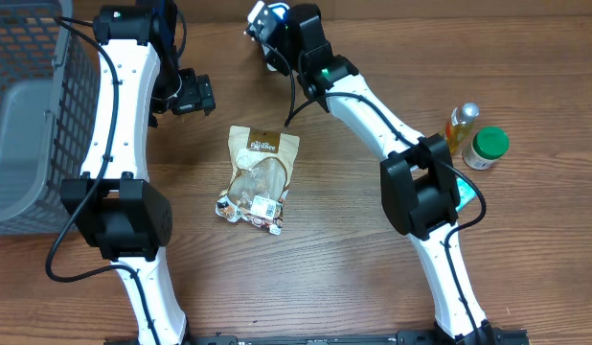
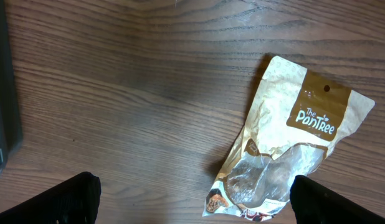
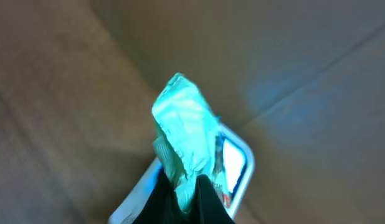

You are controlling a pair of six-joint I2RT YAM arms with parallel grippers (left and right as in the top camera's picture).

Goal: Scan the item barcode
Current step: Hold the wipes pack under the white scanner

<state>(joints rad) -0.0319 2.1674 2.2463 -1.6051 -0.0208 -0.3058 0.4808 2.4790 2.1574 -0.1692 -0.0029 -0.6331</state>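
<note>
Beyond the pouch (image 1: 261,177), right gripper (image 1: 264,29) outstretched, pinching packet (image 3: 183,130)

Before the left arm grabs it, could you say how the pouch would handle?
The pouch looks crinkled and thin, so probably floppy and light. Lying flat, it should slide rather than roll. Its glossy window may be slippery.

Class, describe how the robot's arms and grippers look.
The left arm and right arm have white links joined by chunky black joint housings, with thin black cables alongside. The left gripper and right gripper are black; a green light glows near the right one.
</note>
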